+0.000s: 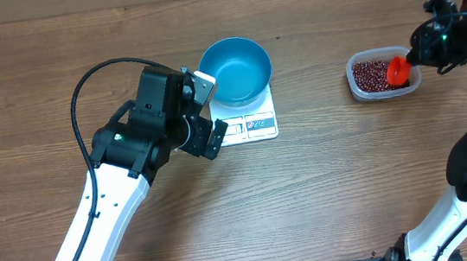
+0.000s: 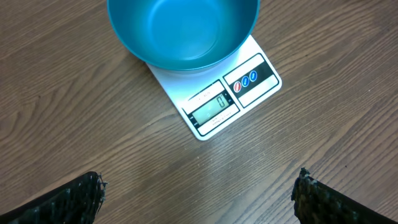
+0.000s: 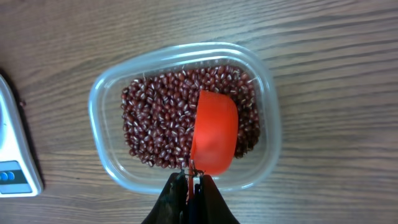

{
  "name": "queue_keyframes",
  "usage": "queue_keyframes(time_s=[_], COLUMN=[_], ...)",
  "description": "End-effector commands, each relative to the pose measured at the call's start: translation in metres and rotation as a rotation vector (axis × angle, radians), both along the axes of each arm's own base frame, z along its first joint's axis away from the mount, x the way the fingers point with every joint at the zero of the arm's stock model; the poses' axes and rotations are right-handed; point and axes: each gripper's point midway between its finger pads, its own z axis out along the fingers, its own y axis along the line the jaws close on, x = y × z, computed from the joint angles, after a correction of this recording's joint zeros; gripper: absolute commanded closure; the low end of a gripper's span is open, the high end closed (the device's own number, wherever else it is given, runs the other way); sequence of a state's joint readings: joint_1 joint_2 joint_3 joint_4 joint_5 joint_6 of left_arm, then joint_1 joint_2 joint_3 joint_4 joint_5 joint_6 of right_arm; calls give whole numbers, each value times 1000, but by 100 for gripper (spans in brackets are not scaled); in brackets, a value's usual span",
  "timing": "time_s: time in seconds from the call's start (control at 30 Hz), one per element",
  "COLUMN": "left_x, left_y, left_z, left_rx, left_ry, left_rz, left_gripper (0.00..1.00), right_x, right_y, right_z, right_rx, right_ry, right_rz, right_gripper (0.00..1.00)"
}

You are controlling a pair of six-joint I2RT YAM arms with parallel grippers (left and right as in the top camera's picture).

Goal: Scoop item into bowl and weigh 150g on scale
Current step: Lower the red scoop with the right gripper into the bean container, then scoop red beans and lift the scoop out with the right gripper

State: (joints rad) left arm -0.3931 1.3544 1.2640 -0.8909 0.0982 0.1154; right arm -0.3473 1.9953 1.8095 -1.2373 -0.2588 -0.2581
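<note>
We are working the scooping step, and it looks like the very first load. Our right jaws are pinching narrow on the handle of the red scoop [image 3: 214, 134]. The scoop is sitting tilted inside the clear tub [image 3: 99, 93], its cup held just above the beans [image 3: 155, 118]. The rounded back of the cup is facing the wrist camera, so we cannot tell whether any beans are inside it. All the beans we can see are lying in the tub, except one on the counter beside the scale; none are showing in the bowl [image 2: 183, 31].

The bowl is standing on the white scale [image 2: 177, 93], leaving the display [image 2: 211, 104] and buttons [image 2: 247, 79] uncovered. It is bare inside and the display appears to be reading zero, so we are judging the weighing as not yet begun. Scale and tub are sitting well apart, the tub off to our right.

Our left jaws are hanging spread wide above the counter near the scale. They are holding nothing and touching neither scale nor bowl.

Next, we are expecting to drive the cup down through the beans, then roll it mouth-up and level before lifting it clear of the tub rim. The carry to the bowl is calling for a steady wrist, since loose beans roll off easily. The pour should be landing inside the bowl without nudging it on the scale.
</note>
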Motion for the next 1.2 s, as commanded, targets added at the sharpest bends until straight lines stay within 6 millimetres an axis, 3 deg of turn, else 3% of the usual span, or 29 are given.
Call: queue_keyframes(time_s=[0.0,0.3,0.9,1.17], left_x=[-1,-1,-1,-1], left_y=[-5,-5,-5,-5], left_z=[-1,-1,-1,-1], left_rx=[-1,-1,-1,-1], left_ry=[3,3,3,3], left_rz=[-30,-30,-30,-30], left_gripper=[0,0,0,0], right_x=[-3,-5,-10,-8], right_y=[7,31,34,49], right_z=[-18,-32,-68,-63], right_rx=[33,169,220,323], right_ry=[18,1,90,73], right_rz=[43,63,0,8], right_gripper=[96,96,96,96])
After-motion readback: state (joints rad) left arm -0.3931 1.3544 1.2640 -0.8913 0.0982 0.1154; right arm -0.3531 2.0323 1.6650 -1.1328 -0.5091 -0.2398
